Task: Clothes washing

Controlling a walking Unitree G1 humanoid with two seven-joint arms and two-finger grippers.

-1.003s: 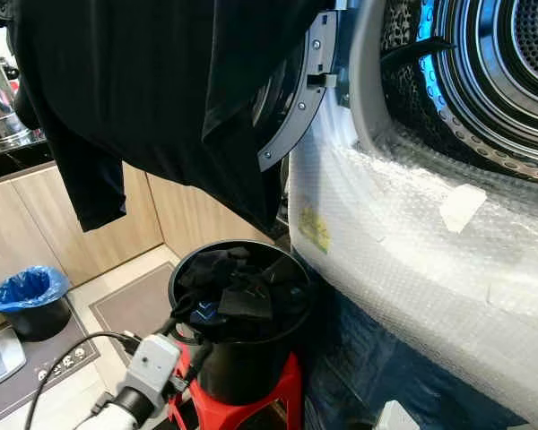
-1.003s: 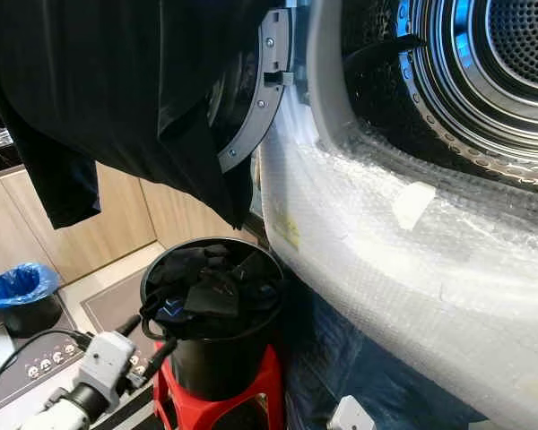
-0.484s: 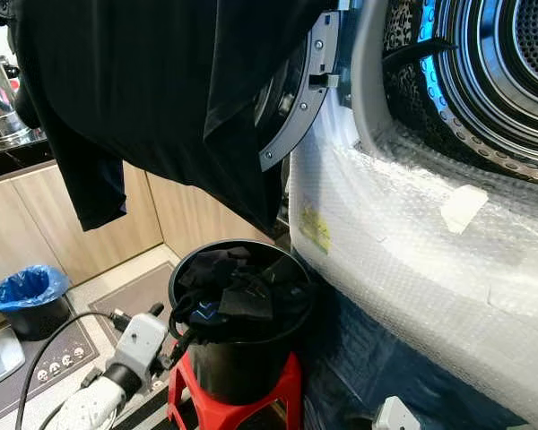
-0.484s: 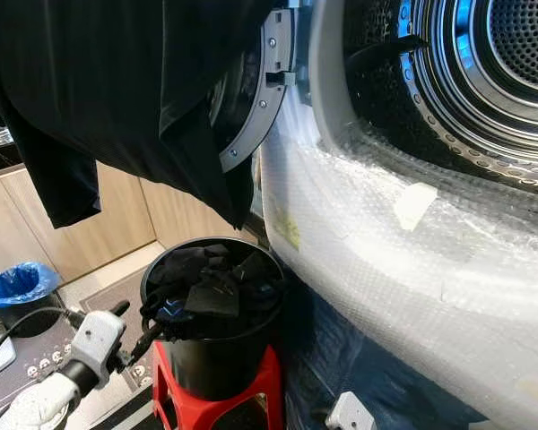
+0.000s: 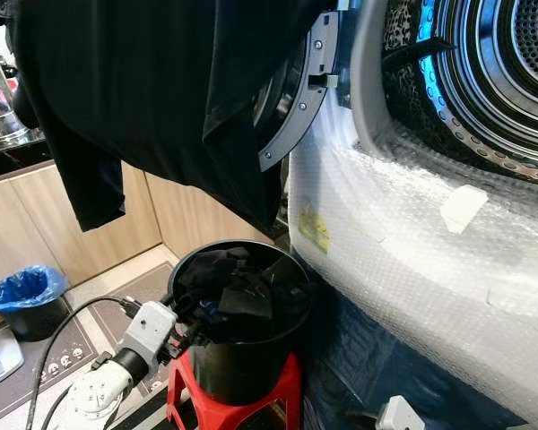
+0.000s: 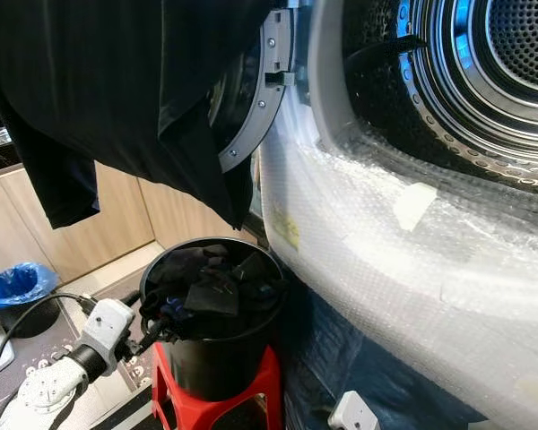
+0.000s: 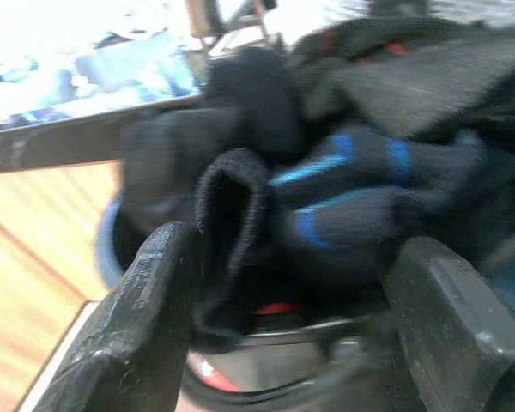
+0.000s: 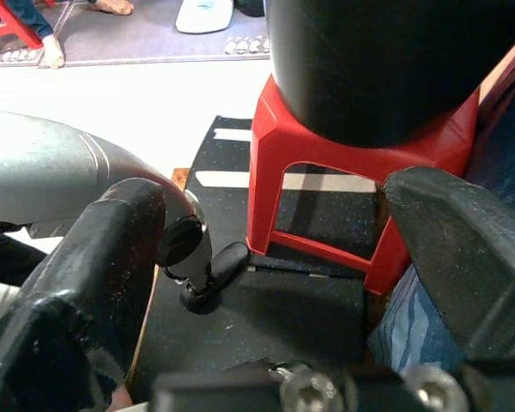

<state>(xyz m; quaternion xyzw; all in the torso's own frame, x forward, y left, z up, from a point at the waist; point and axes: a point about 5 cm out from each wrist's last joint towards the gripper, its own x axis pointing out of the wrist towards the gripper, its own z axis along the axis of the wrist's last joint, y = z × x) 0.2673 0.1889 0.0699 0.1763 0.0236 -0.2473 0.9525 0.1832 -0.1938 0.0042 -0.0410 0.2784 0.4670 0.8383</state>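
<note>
Dark crumpled clothes (image 5: 238, 287), incl. a black sock with blue stripes (image 7: 326, 202), are sitting heaped in the round black plastic bucket (image 5: 242, 358) on the red plastic stool (image 5: 238, 408), at about 6 o'clock in the head view.

Left gripper (image 5: 186, 324) is reaching in at the bucket rim's 9 o'clock side, fingers (image 7: 146, 292) spread wide either side of the sock, nothing clamped yet.

Right gripper (image 8: 283, 257) is hanging low by the stool, wide and empty.

Risks, my read:
- closing now is likely pinching just the sock cuff, so it slips
- tangled pile could be dragging extra items over the rim
- a sideways pull may be tipping the bucket off the stool

In the way:
- black garment (image 5: 161, 90) draped over the open washer door (image 5: 296, 107) at 12 o'clock
- bubble-wrapped washer front (image 5: 412, 251) at 3 o'clock, below the steel drum (image 5: 502, 72)

Blue-lined bin (image 5: 27, 300) is sitting at 8 o'clock, well apart.
</note>
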